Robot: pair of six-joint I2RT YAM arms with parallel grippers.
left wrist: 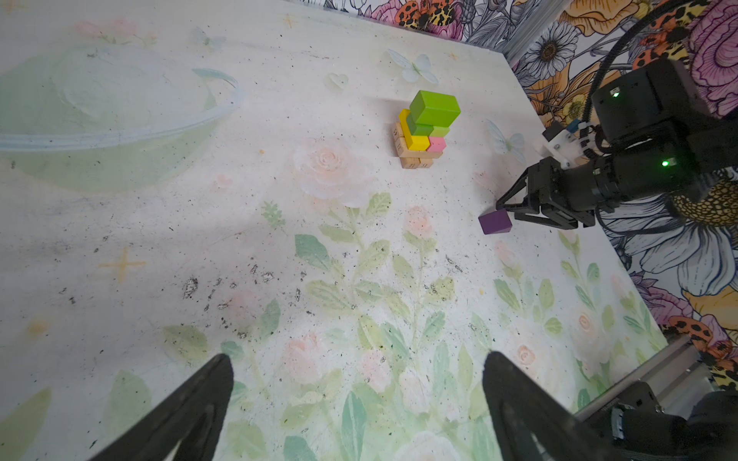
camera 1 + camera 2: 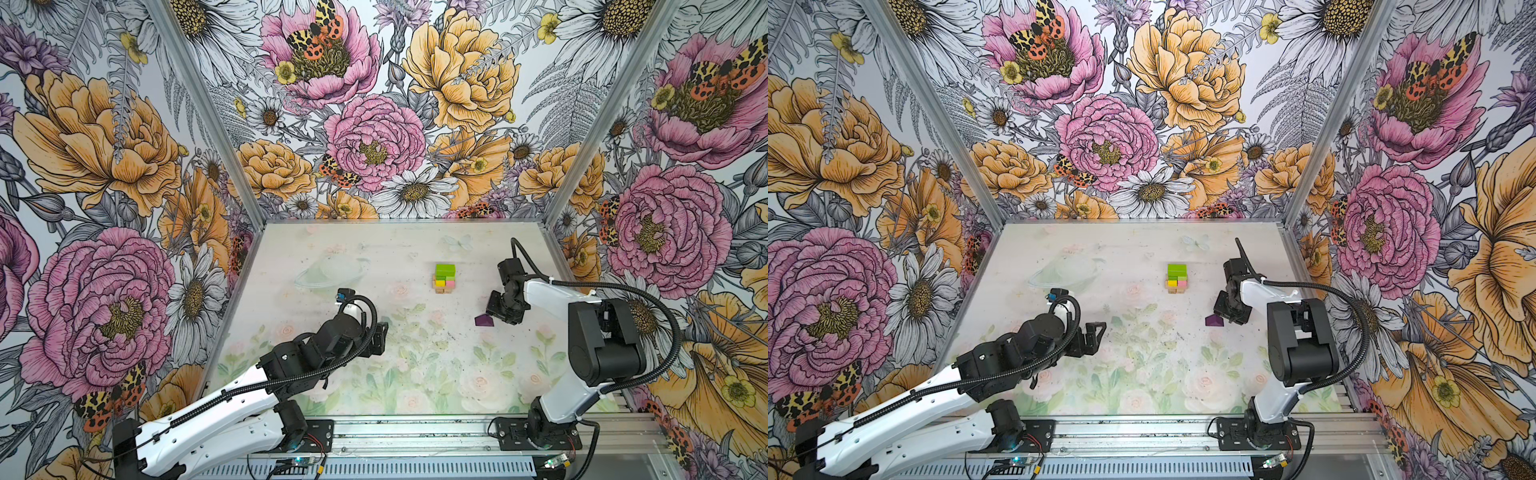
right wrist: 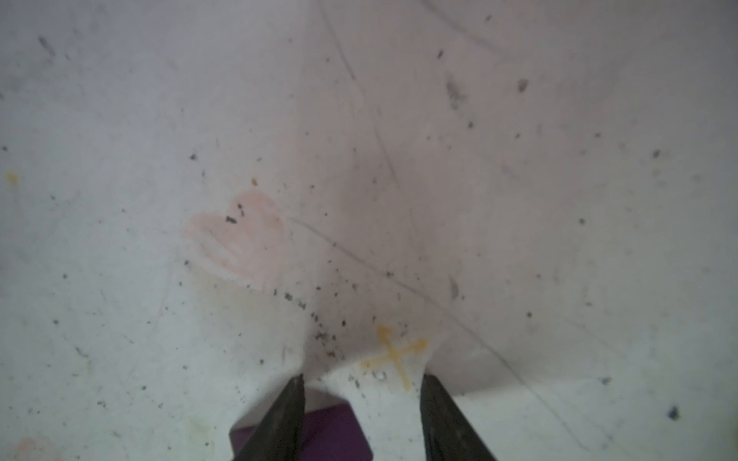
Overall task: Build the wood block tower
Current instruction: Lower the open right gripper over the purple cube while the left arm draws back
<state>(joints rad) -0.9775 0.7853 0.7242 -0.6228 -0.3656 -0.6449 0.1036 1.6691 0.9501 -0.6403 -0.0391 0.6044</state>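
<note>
Right wrist view: right gripper (image 3: 361, 377) is sitting half-open, 1 jaw overlapping the purple peaked piece (image 3: 335, 429); closing off-centre is likely risking a shove. Left gripper (image 1: 357, 356) is hanging wide, empty.

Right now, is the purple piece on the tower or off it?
Off. The purple piece lies on the table at the right gripper, apart from the tower.

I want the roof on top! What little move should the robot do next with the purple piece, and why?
Probably shift the right gripper sideways to centre the purple peaked piece between its open jaws: one finger overlaps it, so closing now might miss. It lies on the table, apart from the tower.
</note>
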